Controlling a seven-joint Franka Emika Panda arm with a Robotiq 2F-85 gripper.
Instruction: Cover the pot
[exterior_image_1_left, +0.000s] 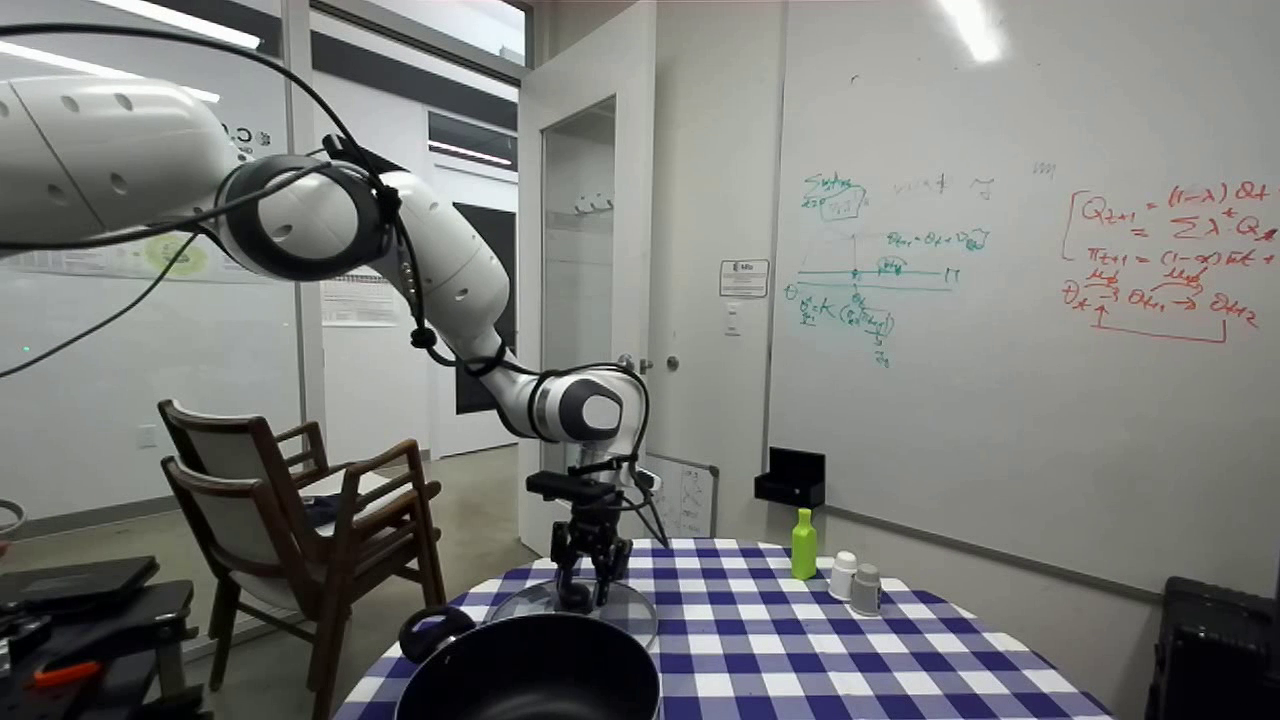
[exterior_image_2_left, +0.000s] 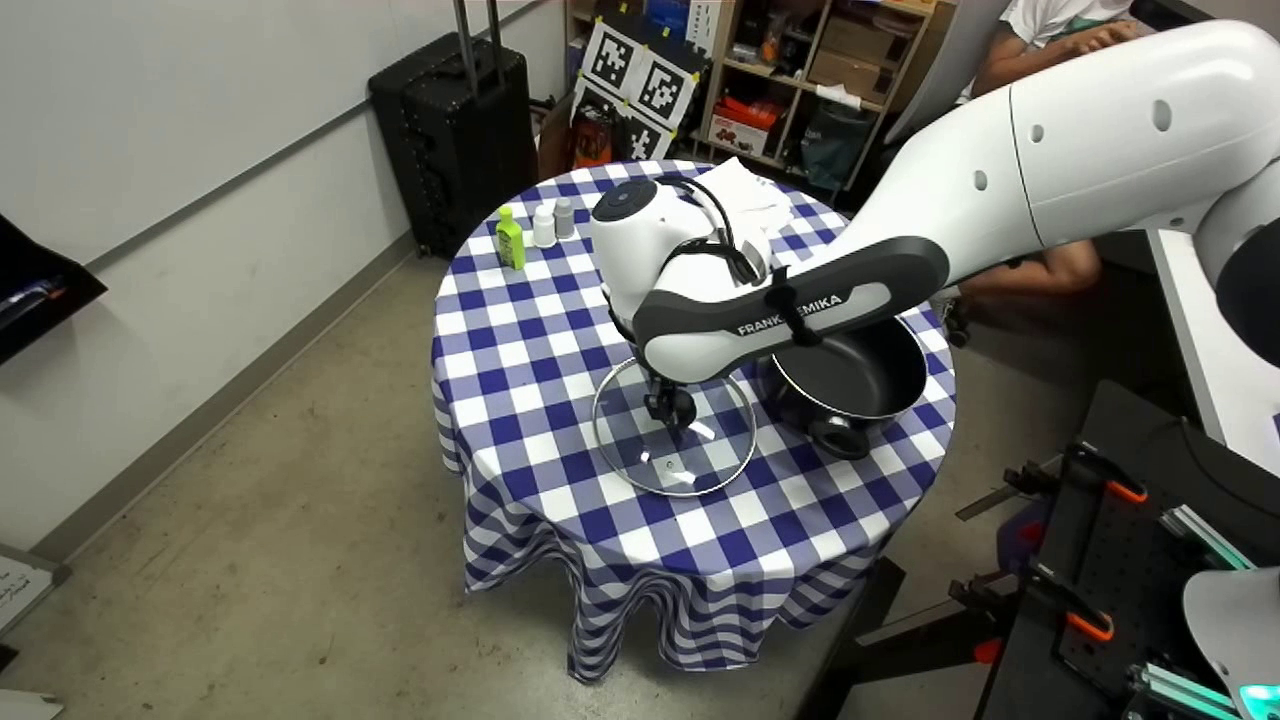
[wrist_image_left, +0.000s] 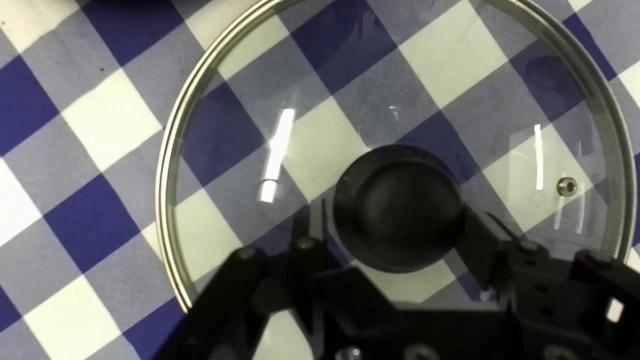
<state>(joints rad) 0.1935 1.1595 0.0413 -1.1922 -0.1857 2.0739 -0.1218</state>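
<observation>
Set in a robotics lab, judging by equations (exterior_image_1_left: 1150, 257) on a whiteboard (exterior_image_1_left: 1000, 430) and distant, probably coded marker sheets (exterior_image_2_left: 636, 75), both well apart from the pincer (exterior_image_1_left: 584, 593).

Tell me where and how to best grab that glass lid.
Probably by the dark knob, from straight above: it stands up at the centre of the glass lid, which lies on the checked tablecloth; the tool straddles it.

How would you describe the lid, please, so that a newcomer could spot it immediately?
Find the round table draped in blue-and-white check. Beside the black pot is the lid. Unlike that pot, it is clear glass with a black knob.
</observation>
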